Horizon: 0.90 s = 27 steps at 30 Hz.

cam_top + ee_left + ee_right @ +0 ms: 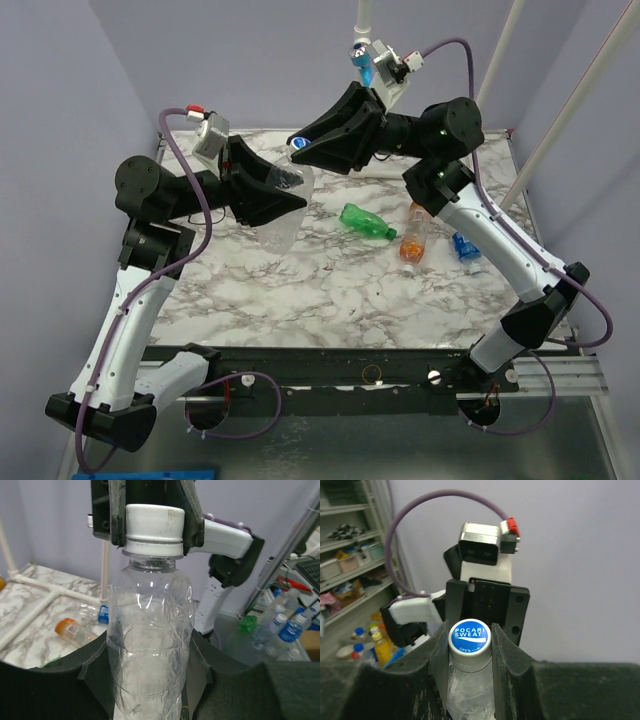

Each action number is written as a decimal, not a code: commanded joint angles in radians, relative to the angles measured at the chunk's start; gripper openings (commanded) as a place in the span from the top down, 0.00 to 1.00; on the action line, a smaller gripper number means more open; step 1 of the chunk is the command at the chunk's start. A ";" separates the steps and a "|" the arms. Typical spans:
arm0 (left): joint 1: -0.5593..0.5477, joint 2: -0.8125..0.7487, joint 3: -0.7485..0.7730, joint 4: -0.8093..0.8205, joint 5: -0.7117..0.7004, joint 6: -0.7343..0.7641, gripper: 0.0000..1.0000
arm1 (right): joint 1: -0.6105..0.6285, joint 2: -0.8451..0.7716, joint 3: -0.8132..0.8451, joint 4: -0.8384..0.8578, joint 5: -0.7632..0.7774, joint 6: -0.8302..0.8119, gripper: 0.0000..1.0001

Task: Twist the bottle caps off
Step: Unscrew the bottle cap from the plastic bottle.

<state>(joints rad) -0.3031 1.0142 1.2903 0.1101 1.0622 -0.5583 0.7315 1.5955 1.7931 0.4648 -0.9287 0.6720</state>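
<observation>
Both closed on one clear bottle (150, 595): left tool (150, 655) around body, right tool (470, 639) gripping cap (154, 522).

The clear bottle (150, 645) is crinkled glossy plastic, its white cap (154, 522) matt plastic, the table (330, 290) marble-patterned.

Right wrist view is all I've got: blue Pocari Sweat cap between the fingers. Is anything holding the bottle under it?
Observer: Yes. The left gripper clamps the clear bottle around its body.
Operator: Cap off yet?
Observer: No. In the left wrist view the cap sits down on the neck, and the right gripper pinches its white sides.
Operator: Other bottles?
Observer: Three lie on the table: a green bottle, an orange bottle and a blue-labelled bottle.
</observation>
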 commanded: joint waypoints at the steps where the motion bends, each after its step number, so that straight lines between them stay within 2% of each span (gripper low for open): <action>1: -0.009 0.020 0.031 0.025 0.175 -0.129 1.00 | 0.025 0.046 0.047 0.268 -0.307 0.212 0.99; 8: -0.026 0.050 0.048 0.049 0.255 -0.198 1.00 | 0.025 0.163 0.156 0.595 -0.479 0.520 0.99; 10: -0.029 0.051 0.049 0.051 0.256 -0.199 1.00 | 0.022 0.172 0.166 0.602 -0.493 0.534 0.99; 12: -0.028 0.053 0.048 0.053 0.252 -0.189 1.00 | 0.014 0.160 0.158 0.530 -0.482 0.476 0.99; 13: -0.028 0.053 0.047 0.054 0.248 -0.180 1.00 | 0.008 0.139 0.146 0.457 -0.457 0.416 0.90; 15: -0.029 0.049 0.039 0.055 0.227 -0.147 1.00 | -0.001 0.073 0.134 0.125 -0.331 0.133 0.46; 16: -0.028 0.046 0.033 0.053 0.214 -0.120 1.00 | 0.001 0.042 0.138 -0.069 -0.220 -0.011 0.31; 17: -0.027 0.041 0.030 0.043 0.197 -0.095 1.00 | 0.010 0.016 0.150 -0.174 -0.140 -0.121 0.22; 18: -0.027 0.036 0.027 0.015 0.177 -0.051 1.00 | 0.011 0.006 0.164 -0.249 -0.072 -0.161 0.15; 21: -0.027 0.012 0.022 -0.077 0.058 0.093 1.00 | 0.012 -0.006 0.215 -0.405 0.112 -0.231 0.02; 24: -0.027 -0.025 0.001 -0.133 -0.092 0.253 1.00 | 0.025 -0.007 0.242 -0.526 0.251 -0.271 0.00; 27: -0.027 -0.048 -0.028 -0.139 -0.247 0.355 1.00 | 0.102 0.020 0.298 -0.656 0.438 -0.370 0.00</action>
<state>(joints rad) -0.3248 1.0130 1.2964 0.0284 1.0798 -0.4358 0.7616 1.5909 2.0331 0.0883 -0.7952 0.4747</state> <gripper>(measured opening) 0.473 0.997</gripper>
